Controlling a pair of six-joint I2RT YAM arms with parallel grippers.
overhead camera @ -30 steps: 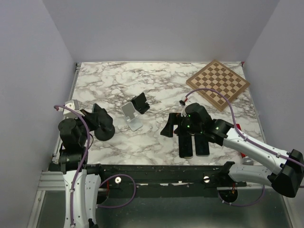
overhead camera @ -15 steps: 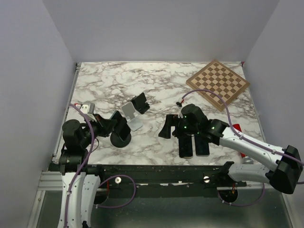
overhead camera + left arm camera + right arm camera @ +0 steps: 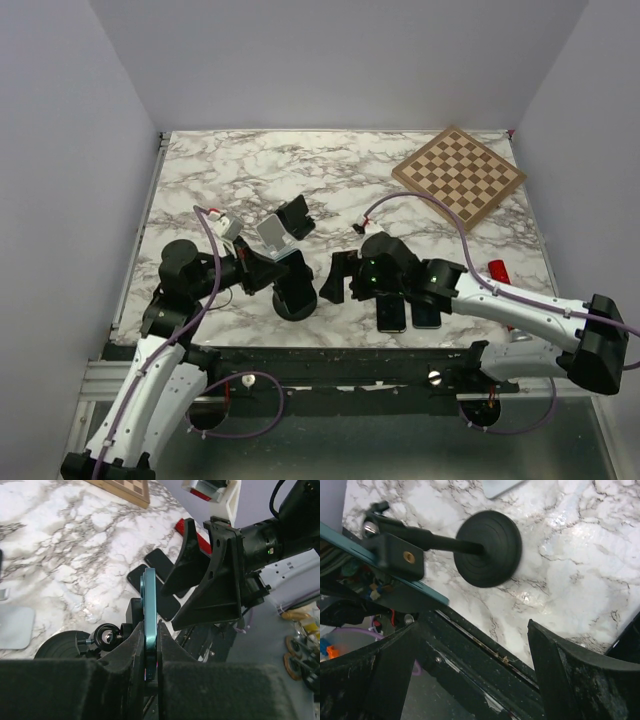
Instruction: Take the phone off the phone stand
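Note:
My left gripper (image 3: 268, 272) is shut on the edge of a teal phone (image 3: 149, 599). The phone is still clamped in a black phone stand (image 3: 296, 298) with a round base, near the table's front edge. The left wrist view shows both pads pressed on the phone, with the stand's clamp (image 3: 134, 611) beside it. In the right wrist view the round base (image 3: 489, 549), its rod, the clamp block (image 3: 396, 556) and the phone's teal edge (image 3: 428, 593) show. My right gripper (image 3: 336, 278) is open and empty just right of the stand, with its fingers (image 3: 217, 577) wide apart.
Dark phones (image 3: 392, 312) lie flat under the right arm. A silver stand (image 3: 277, 246) and a small black stand (image 3: 296, 216) are behind the left gripper. A chessboard (image 3: 458, 176) lies at the back right. A red object (image 3: 497, 268) lies at the right. The table's front rail (image 3: 485, 652) is close.
My left arm has carried the phone and its stand right and toward the front edge. My right gripper has moved left toward the stand, still open.

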